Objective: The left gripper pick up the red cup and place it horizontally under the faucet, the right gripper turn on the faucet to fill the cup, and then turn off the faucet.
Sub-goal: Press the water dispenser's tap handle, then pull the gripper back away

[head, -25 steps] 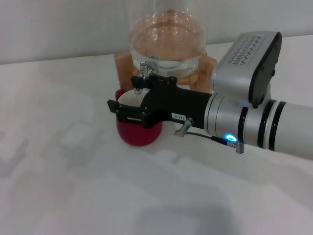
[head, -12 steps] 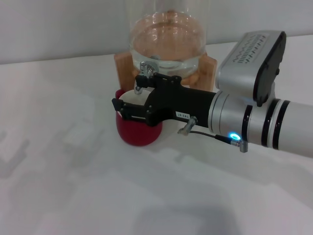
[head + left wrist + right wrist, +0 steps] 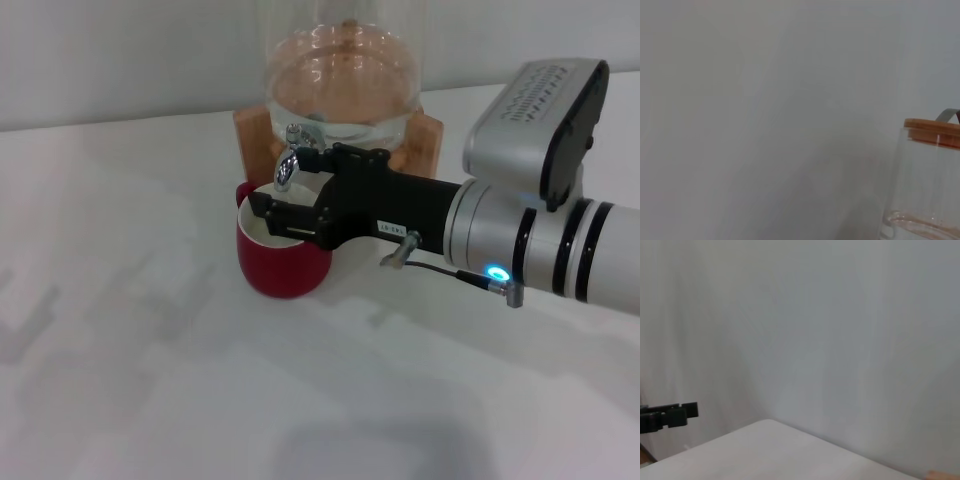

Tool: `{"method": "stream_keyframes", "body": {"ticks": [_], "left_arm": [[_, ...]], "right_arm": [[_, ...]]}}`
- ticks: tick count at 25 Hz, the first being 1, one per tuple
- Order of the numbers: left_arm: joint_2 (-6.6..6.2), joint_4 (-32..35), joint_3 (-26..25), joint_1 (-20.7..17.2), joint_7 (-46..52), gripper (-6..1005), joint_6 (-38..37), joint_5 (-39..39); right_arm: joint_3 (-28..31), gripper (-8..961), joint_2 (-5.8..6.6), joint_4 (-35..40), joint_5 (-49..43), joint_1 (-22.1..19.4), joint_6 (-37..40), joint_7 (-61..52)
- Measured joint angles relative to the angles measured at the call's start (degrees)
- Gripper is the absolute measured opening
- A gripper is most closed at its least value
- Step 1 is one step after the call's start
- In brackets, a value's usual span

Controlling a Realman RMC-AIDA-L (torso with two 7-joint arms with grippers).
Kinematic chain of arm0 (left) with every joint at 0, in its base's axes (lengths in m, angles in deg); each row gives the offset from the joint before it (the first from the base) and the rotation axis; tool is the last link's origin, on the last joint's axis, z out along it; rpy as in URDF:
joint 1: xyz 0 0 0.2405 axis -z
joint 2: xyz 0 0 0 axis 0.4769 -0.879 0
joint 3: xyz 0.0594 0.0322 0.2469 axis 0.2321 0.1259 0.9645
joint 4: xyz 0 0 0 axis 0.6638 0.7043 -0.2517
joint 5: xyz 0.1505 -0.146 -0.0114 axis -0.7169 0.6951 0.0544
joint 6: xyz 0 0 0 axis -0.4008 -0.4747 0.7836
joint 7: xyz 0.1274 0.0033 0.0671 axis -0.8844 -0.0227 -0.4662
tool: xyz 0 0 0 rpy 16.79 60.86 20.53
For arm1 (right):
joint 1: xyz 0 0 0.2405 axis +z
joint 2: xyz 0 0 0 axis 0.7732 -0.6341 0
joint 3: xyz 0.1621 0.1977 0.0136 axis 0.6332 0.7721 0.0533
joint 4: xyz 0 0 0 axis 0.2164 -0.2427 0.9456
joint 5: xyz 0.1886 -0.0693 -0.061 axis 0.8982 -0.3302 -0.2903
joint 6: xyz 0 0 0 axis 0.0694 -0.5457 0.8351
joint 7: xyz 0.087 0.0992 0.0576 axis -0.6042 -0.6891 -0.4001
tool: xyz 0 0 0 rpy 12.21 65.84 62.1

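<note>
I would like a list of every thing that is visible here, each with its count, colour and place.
red cup: one, dark red with an off-white inside, upright on the table directly under the faucet.
faucet: one, shiny chrome, sticking out of the front of the glass jar, above the cup's mouth.
glass jar: one, clear, holding liquid, on the wooden stand behind the cup.
jar lid: one, light wood, on top of the jar.
wooden stand: one, light brown, under the jar.
table: one, white.
right pincer: one, black, on a silver wrist with a blue light, over the cup's rim just below the faucet.
</note>
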Motion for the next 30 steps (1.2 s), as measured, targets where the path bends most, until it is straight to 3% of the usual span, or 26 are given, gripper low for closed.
{"method": "stream_keyframes", "body": {"ticks": [30], "left_arm": [[0.00, 0.3, 0.0, 0.2, 0.3, 709, -0.5, 0.0]], "right_arm": [[3.0, 780, -0.05, -0.3, 0.2, -0.7, -1.1, 0.1]]}}
